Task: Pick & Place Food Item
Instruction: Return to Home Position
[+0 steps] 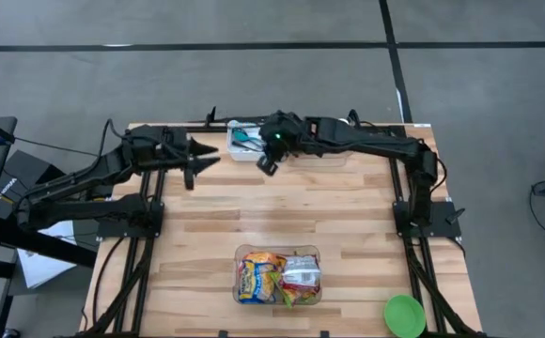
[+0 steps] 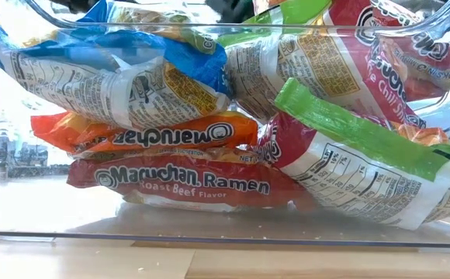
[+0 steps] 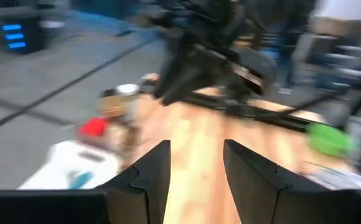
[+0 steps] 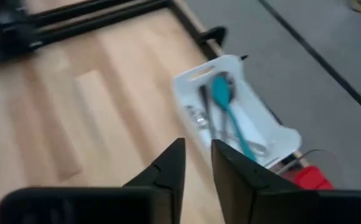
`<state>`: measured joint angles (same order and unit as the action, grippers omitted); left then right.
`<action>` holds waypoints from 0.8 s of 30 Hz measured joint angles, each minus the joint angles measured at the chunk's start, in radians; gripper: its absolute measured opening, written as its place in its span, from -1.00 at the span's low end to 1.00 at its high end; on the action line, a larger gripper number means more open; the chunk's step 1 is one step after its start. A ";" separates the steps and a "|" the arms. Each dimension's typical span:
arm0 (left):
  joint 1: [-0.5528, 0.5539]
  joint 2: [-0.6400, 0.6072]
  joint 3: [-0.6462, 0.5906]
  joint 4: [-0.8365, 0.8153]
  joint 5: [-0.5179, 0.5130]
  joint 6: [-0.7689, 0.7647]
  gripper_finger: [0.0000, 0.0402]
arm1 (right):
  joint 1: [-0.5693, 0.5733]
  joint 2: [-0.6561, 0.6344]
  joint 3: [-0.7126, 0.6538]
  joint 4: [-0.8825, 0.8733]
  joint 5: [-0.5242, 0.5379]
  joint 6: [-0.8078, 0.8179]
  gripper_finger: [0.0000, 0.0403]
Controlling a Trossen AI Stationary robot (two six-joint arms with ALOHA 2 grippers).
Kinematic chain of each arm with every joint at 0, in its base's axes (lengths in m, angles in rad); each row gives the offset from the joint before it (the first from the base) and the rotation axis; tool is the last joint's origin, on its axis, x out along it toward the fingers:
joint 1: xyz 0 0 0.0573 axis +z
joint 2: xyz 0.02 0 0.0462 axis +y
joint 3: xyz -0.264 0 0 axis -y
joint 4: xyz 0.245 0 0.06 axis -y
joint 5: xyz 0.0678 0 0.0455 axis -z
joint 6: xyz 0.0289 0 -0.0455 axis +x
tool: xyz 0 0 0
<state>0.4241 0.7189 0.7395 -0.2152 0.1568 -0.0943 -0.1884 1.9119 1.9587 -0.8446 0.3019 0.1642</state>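
Note:
Several ramen packets (image 1: 277,278) lie heaped in a clear bin (image 1: 244,252) near the table's front edge. The low view looks through the bin's wall (image 2: 23,209): a red roast-beef packet (image 2: 180,183) lies at the bottom, an orange one (image 2: 147,132) on it, a blue one (image 2: 116,70) and a green-edged one (image 2: 357,147) on top. My left gripper (image 1: 207,156) hovers open over the far left of the table (image 3: 196,146). My right gripper (image 1: 268,167) hangs near the white tray, slightly open, with nothing between its fingers (image 4: 198,144).
A white tray (image 1: 244,141) with a teal spoon (image 4: 227,106) and other utensils stands at the table's far edge. A green round dish (image 1: 404,314) sits at the near right corner. Bare wood lies between the arms and the bin.

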 joint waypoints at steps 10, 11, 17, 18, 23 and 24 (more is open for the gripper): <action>-0.044 0.004 0.000 0.075 0.184 0.054 -0.66 | 0.141 -0.214 0.000 -0.032 -0.098 -0.018 -0.99; -0.046 0.004 0.000 0.088 0.194 0.059 -0.73 | 0.155 -0.236 0.000 -0.031 -0.098 -0.018 -0.99; -0.047 0.003 0.000 0.172 0.255 0.044 -0.97 | 0.239 -0.321 0.000 -0.016 -0.101 -0.032 -1.00; -0.047 0.003 0.000 0.185 0.257 0.039 -0.97 | 0.250 -0.330 0.000 0.000 -0.103 -0.038 -1.00; -0.061 0.003 0.000 0.238 0.259 0.030 -0.99 | 0.286 -0.377 0.000 0.051 -0.121 -0.067 -1.00; -0.063 0.003 0.000 0.244 0.259 0.030 -0.99 | 0.289 -0.387 0.000 0.052 -0.122 -0.065 -1.00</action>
<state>0.3609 0.7223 0.7391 0.0286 0.4157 -0.0646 0.1001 1.5251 1.9584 -0.7928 0.1801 0.0989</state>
